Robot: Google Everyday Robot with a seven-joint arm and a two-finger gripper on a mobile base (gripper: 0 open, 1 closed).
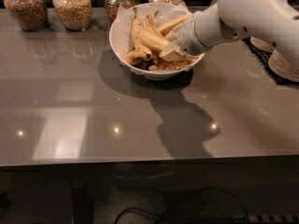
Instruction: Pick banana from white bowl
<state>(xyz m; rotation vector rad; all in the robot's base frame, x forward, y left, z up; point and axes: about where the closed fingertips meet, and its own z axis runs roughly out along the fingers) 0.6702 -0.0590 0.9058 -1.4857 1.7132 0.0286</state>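
The white bowl (pixel 122 45), lined with white paper, stands at the back middle of the grey table and holds several bananas. The large, smooth yellow banana (pixel 150 39) lies on top of the pile, running from upper left to lower right. My gripper (pixel 171 53) reaches down into the right half of the bowl from the right, and its tip is at the right end of that banana. Shorter brown-speckled bananas (pixel 135 56) lie under and beside it. My white arm (pixel 243 13) hides the bowl's right rim.
Several glass jars of grains (pixel 72 8) stand along the back edge to the left of and behind the bowl. Stacks of pale paper bowls (pixel 284 62) sit on a black mat at the right edge. The table's front edge runs across the lower part of the view.
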